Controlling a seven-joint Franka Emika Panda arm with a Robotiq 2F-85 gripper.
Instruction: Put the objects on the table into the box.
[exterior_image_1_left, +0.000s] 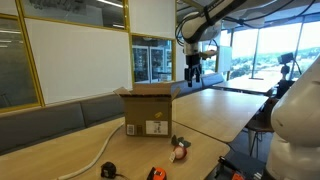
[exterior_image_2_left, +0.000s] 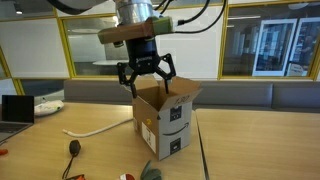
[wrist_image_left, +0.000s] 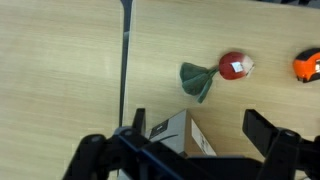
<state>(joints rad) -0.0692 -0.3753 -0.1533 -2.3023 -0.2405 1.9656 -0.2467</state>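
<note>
- gripper (exterior_image_2_left: 147, 85): hangs in the air beside the cardboard box, fingers spread wide and holding nothing; in the wrist view both dark fingers frame the bottom edge, with a corner of the box between them
- cardboard box (exterior_image_2_left: 165, 118): brown with dark printed marks, standing upright on the table (exterior_image_1_left: 225, 110), top flaps folded outward; a white printed label shows on one side wall, and another label appears in the wrist view
- red round object (wrist_image_left: 235, 66): red with a pale patch on top; lies on the bare wood beside the box, outside it
- green cloth piece (wrist_image_left: 197, 80): dull green, fan-shaped, its narrow end pointing at the red round object; the two look joined
- orange object (wrist_image_left: 308, 66): bright orange with dark parts, cut off by the frame edge, lying just beyond the red round object
- black object (exterior_image_2_left: 75, 148): small and dark with a thin cord trailing from it, on the table well apart from the box
- white cable (exterior_image_2_left: 100, 128): curves across the tabletop near the box base
- laptop (exterior_image_2_left: 14, 108): sits open at the left side of the table
</note>
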